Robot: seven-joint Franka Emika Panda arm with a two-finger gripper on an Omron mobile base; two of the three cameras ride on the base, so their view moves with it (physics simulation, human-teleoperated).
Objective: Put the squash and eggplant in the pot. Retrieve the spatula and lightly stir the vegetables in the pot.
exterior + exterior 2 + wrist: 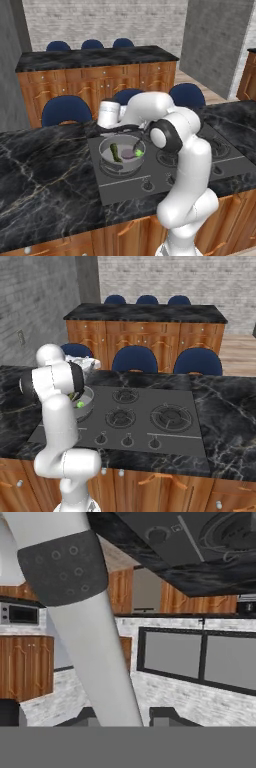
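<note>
I judge the loading step done: the squash (115, 152), a thin dark green stick, and the eggplant (130, 154), a plump purple oval with a bright green cap, both lie inside the pot (106, 162), side by side on its bottom. The pot is round, shallow, grey metal with a thick rim, and it sits on the near left burner of the flat dark stove (125, 187), which is set into the black marbled table (45, 170). So I am in the stirring step. In the hand view the gripper (125, 717) has its jaws pressed on the spatula (100, 647), pinching the smooth white handle near its base. The handle widens into a flat dark grey head dotted with small round holes. That view is rolled over, with the stove hanging along its top, so the head seems to point out across the room rather than down. From the left base view the arm is folded over the far side of the pot, and a thin dark streak reaches toward the eggplant, but I cannot tell whether that is the spatula. Next I need to tip the head down into the pot and sweep it gently, without pushing the light vegetables over the low rim or dragging the pot off the burner.
</note>
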